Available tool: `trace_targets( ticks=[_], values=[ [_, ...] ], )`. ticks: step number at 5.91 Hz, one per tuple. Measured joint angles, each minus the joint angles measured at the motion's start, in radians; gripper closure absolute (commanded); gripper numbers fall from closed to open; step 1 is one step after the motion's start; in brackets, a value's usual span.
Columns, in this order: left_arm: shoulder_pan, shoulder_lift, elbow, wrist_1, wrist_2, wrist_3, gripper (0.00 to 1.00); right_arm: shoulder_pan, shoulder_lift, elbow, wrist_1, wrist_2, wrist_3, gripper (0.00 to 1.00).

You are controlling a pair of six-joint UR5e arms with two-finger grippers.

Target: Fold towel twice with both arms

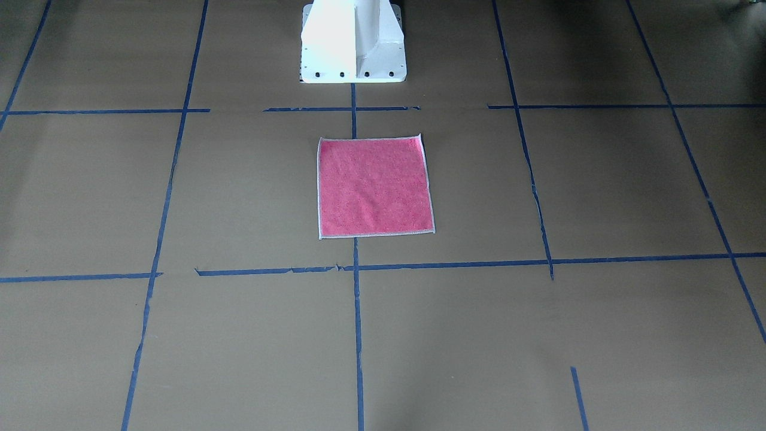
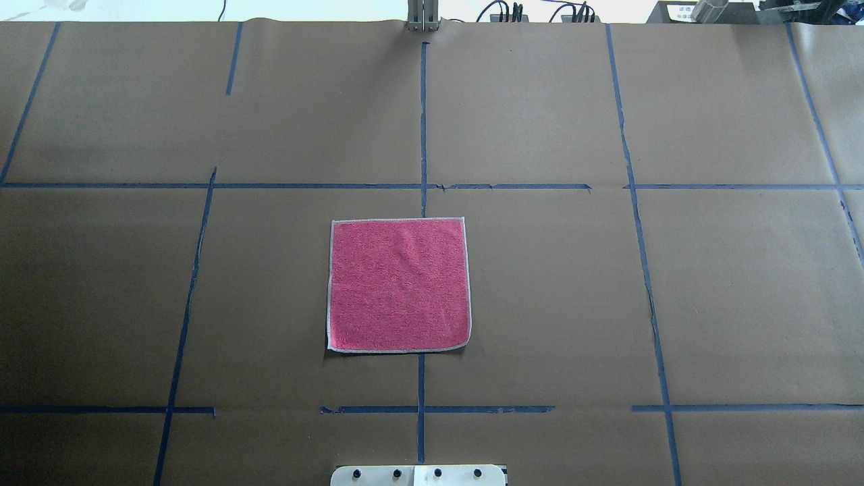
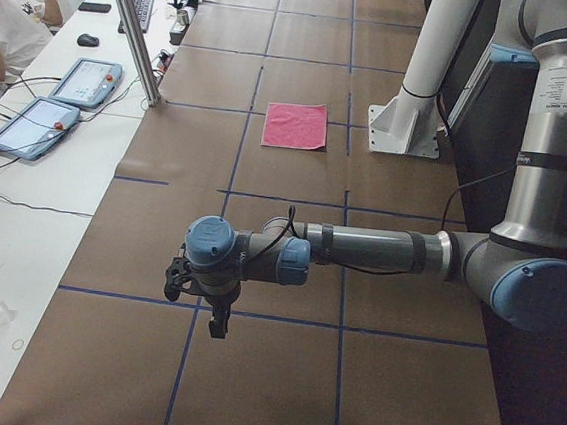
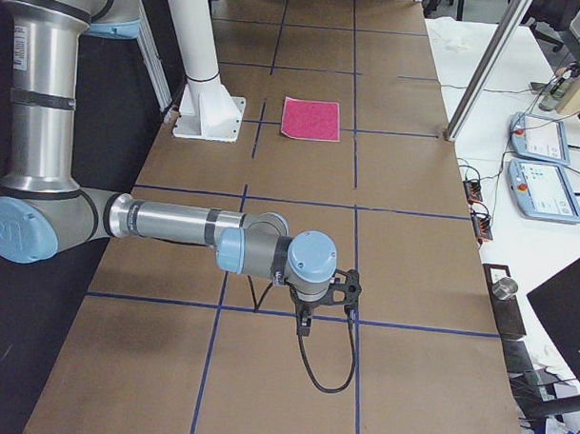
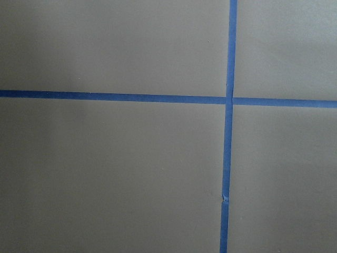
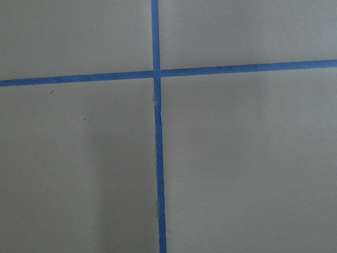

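Note:
The towel (image 2: 399,285) lies flat and unfolded, pink face up with pale edging, in the middle of the table just in front of the robot's base; it also shows in the front-facing view (image 1: 374,187) and in both side views (image 3: 296,125) (image 4: 311,119). The left arm's gripper (image 3: 217,325) hangs over the table far off to the robot's left, away from the towel. The right arm's gripper (image 4: 303,327) hangs far off to the robot's right. Both show only in side views, so I cannot tell whether they are open or shut. Neither wrist view shows the towel or any fingers.
Brown paper with blue tape lines (image 2: 422,121) covers the table. The white pedestal base (image 1: 353,42) stands behind the towel. Beside the table are tablets (image 3: 85,81), a metal post (image 3: 131,27) and a seated person (image 3: 6,15). The wrist views show only tape crossings (image 5: 229,100) (image 6: 156,74).

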Motion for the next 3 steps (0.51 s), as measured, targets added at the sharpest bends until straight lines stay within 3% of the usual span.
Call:
trace_targets(
  ticks=[1, 3],
  values=[
    [0.025, -0.005, -0.031, -0.004, 0.001, -0.005, 0.0, -0.004, 0.005, 0.001, 0.0, 0.0, 0.0, 0.0],
    [0.201, -0.03, -0.187, -0.009, 0.006, -0.189, 0.0, -0.029, 0.02, 0.006, 0.002, -0.001, 0.002, 0.0]
  ],
)
